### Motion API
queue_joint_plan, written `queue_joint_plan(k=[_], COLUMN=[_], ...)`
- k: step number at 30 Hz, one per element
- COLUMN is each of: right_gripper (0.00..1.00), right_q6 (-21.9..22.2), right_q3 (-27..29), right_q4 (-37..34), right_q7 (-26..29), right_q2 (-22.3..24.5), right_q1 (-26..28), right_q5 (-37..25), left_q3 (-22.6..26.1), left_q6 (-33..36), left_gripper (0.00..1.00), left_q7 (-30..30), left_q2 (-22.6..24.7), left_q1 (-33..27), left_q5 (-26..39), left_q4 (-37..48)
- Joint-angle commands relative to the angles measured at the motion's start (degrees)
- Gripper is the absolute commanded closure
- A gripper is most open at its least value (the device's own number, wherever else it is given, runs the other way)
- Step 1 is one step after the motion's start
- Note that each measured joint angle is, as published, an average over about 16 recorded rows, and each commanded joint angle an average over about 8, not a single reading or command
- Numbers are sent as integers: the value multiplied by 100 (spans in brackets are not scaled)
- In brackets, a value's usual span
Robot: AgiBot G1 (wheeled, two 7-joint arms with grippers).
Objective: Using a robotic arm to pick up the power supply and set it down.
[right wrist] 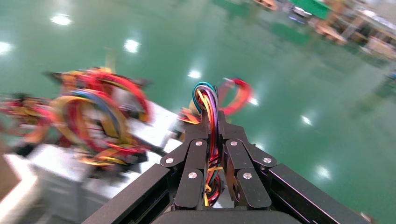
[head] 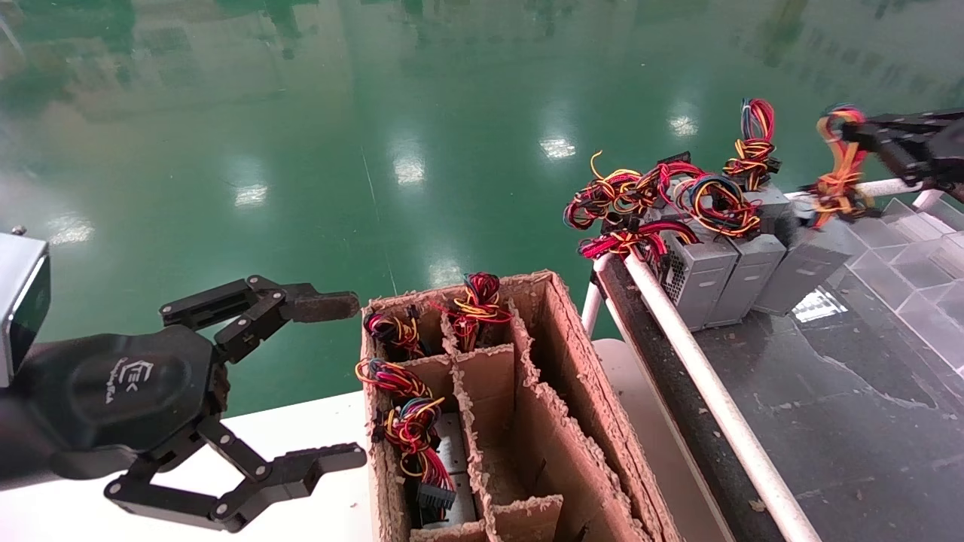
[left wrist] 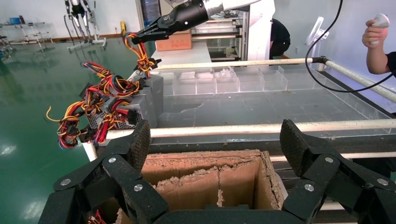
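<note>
My right gripper (head: 849, 134), on the white robotic arm (left wrist: 224, 5), is shut on the red, yellow and orange wire bundle (head: 838, 172) of the power supply (head: 807, 265). That grey box hangs tilted at the right end of a row on the dark belt. The right wrist view shows the wires (right wrist: 208, 100) pinched between the right gripper's (right wrist: 212, 119) fingers. In the left wrist view the same gripper (left wrist: 140, 37) holds the bundle (left wrist: 142, 58) above the row. My left gripper (head: 339, 380) (left wrist: 217, 140) stands open and holds nothing, beside the cardboard box (head: 595, 421).
Two more grey supplies (head: 699, 277) (head: 747, 272) with tangled wires stand next to the held one. The cardboard box's left compartments hold wired units (head: 413, 433). A white rail (head: 704, 380) edges the belt. Clear plastic dividers (head: 915, 252) lie behind. A person's hand (left wrist: 376, 35) is far off.
</note>
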Motion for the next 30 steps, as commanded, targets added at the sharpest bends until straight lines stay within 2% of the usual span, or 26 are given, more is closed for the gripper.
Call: queue_joint_plan(k=[1,3,9,11,26,30], right_gripper=[100,92,19,2,0,0], right_q6=[-243,-360,-482,-513,-587,-654], right_q3=[-14,-29,-65,-75,-108,7], right_q4=[10,5,-36,-50,-124,-197], right_q7=[5,6,13,19,-14,52], right_q2=[-35,-63,-112,-110,-43,14], right_q1=[16,37,94,115,169,190], right_q5=[-15,-35,-84,-96,-145,21], left_q3=[0,0,0,0,0,0], left_q6=[0,0,0,0,0,0], left_gripper=[0,0,0,0,0,0], left_q7=[0,0,0,0,0,0], left_q2=[0,0,0,0,0,0], left_q1=[0,0,0,0,0,0], left_q5=[0,0,0,0,0,0], left_q4=[0,0,0,0,0,0])
